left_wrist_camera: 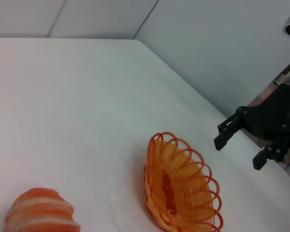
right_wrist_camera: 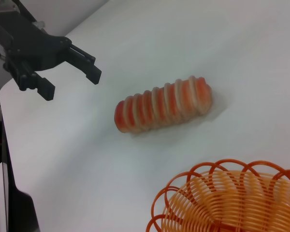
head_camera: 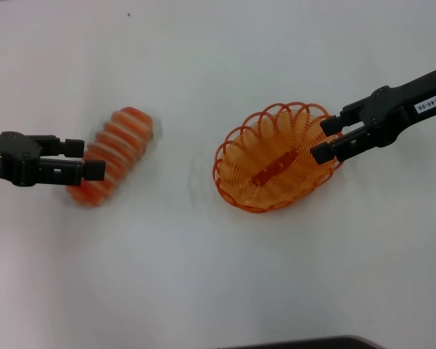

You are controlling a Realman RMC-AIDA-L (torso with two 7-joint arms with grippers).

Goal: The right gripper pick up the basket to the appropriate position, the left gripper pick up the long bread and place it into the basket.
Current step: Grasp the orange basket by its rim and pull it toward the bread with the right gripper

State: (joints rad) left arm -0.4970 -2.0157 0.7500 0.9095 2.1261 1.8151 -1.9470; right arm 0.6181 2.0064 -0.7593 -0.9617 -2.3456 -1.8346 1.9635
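The long bread, orange-red with cream stripes, lies slanted on the white table at the left; it also shows in the left wrist view and the right wrist view. My left gripper is open, at the bread's left side, its lower finger overlapping the loaf's near end; the right wrist view shows this gripper apart from the loaf. The orange basket stands empty at centre right, also in both wrist views. My right gripper is open over the basket's right rim, and in the left wrist view it is raised clear of it.
The white table spreads around both things. A dark edge shows at the bottom of the head view. The table's far edge and a grey wall show in the left wrist view.
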